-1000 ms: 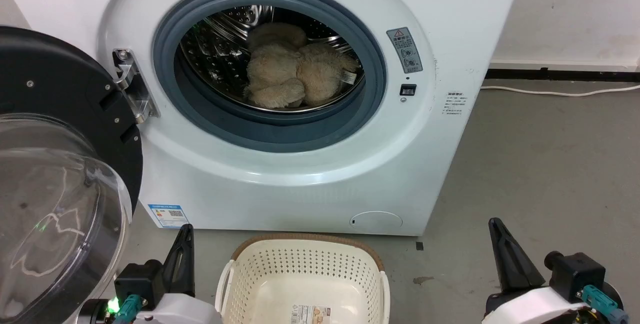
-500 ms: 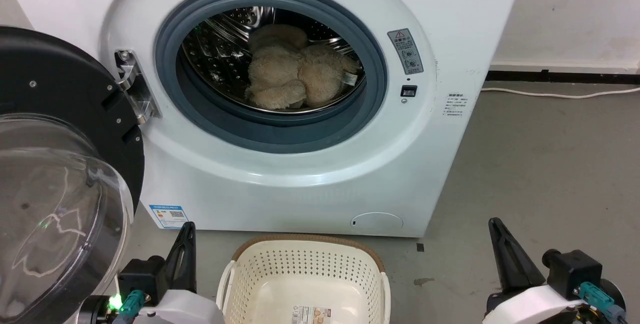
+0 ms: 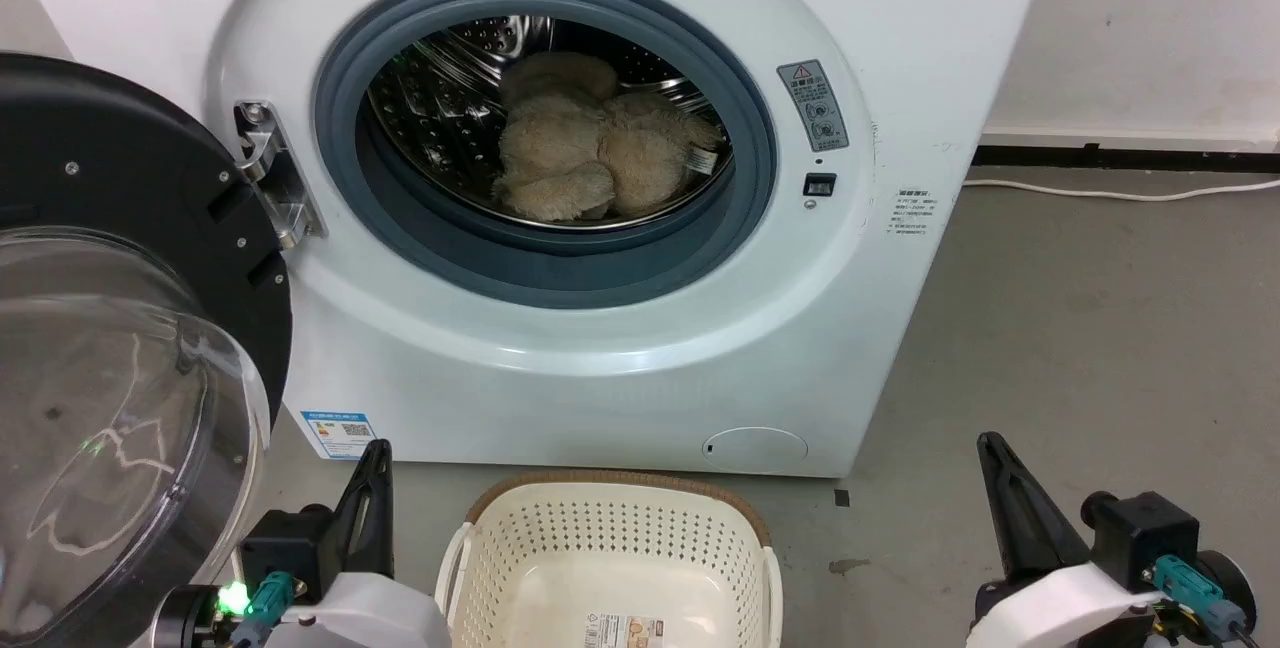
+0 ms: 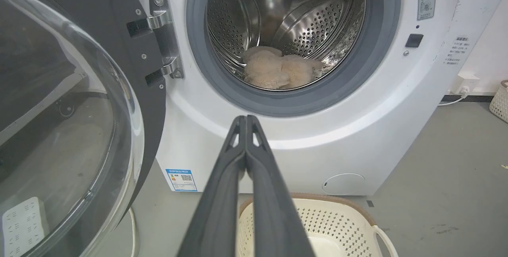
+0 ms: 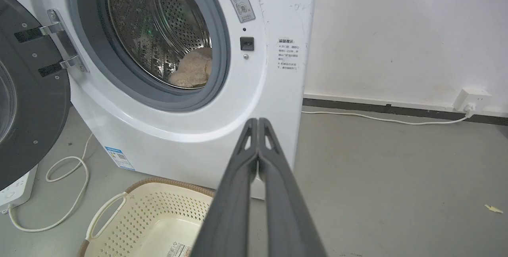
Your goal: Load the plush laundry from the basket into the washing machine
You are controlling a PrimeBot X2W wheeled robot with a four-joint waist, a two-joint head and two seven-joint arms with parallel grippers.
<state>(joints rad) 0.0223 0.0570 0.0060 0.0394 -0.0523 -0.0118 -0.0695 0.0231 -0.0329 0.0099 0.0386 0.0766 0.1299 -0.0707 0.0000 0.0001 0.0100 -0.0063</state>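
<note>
The fluffy beige plush laundry (image 3: 590, 153) lies inside the steel drum of the white washing machine (image 3: 600, 358), behind the grey-blue door ring; it also shows as plush laundry (image 4: 279, 68) and plush laundry (image 5: 192, 70). The black-framed clear door (image 3: 110, 348) stands swung open at the left. The cream basket (image 3: 610, 558) sits on the floor before the washer with nothing but its label inside. My left gripper (image 3: 375, 453) is shut at the lower left, left gripper (image 4: 246, 119) fingers pressed together. My right gripper (image 3: 990, 446) is shut at the lower right, right gripper (image 5: 258, 121) holding nothing.
A white cable (image 3: 1120, 188) runs along the grey floor by the back wall to a socket (image 5: 472, 99). A looped cord (image 5: 67, 177) and a power strip (image 5: 14, 191) lie left of the washer. Another basket's edge (image 4: 499, 100) stands at the far right.
The head view has shifted slightly, so the washer and basket sit a little lower and to the right. The plush toy, basket and door keep their places; both grippers stay shut.
</note>
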